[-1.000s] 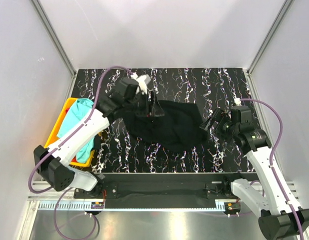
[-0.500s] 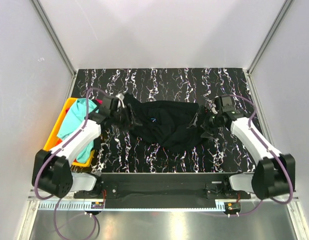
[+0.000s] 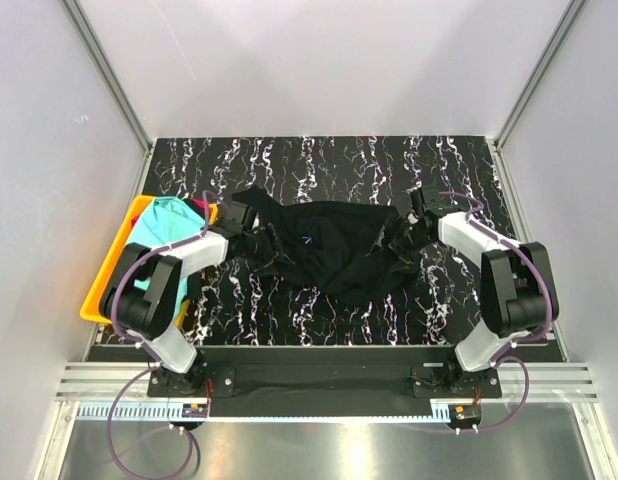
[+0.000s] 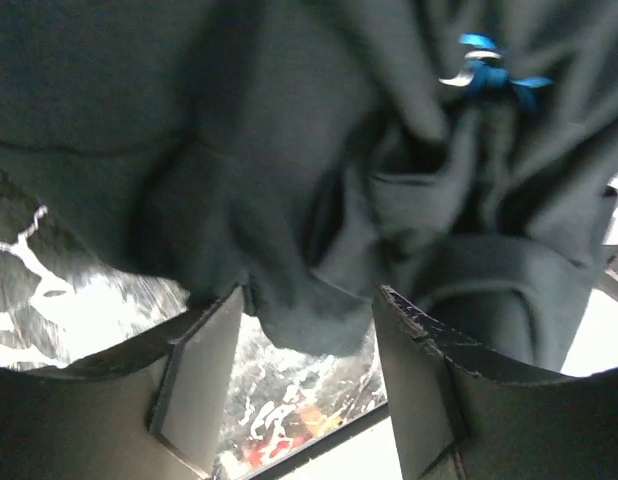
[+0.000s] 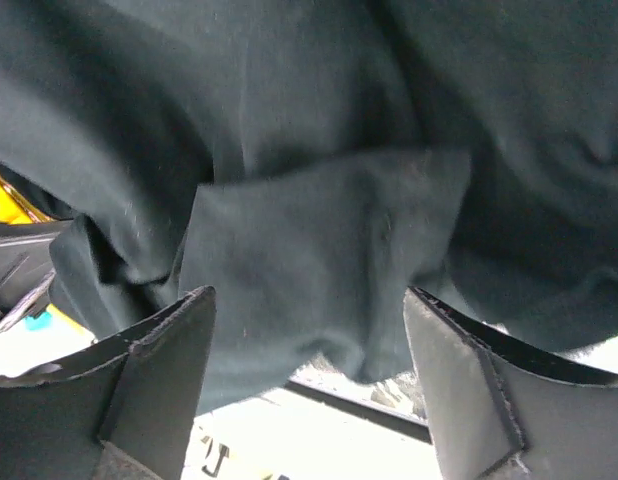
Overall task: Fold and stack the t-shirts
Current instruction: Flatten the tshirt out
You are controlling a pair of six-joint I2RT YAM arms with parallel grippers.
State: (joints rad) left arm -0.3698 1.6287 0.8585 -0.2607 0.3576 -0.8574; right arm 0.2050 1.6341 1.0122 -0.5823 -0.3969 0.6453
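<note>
Top view, black t-shirt (image 3: 334, 250): soft, crumpled heap at mid-table, spread between the 2 grippers.
Top view, table (image 3: 319, 165): black, white marble-like veins.
Top view, bin (image 3: 104, 290): yellow plastic, at the left table edge, holding a turquoise t-shirt (image 3: 159, 225) and an orange-red t-shirt (image 3: 197, 207).
Top view, left gripper (image 3: 257, 238): at the black shirt's left end.
Top view, right gripper (image 3: 402, 236): at its right end.
Left wrist view, pincer: released, flat dark fingers (image 4: 194, 370) apart, a cloth fold hanging between them.
Left wrist view, label (image 4: 484, 70): small blue tag, shown clearly only here; its writing is unreadable.
Right wrist view, pincer: released, jaws wide, a folded cloth flap between them.
</note>
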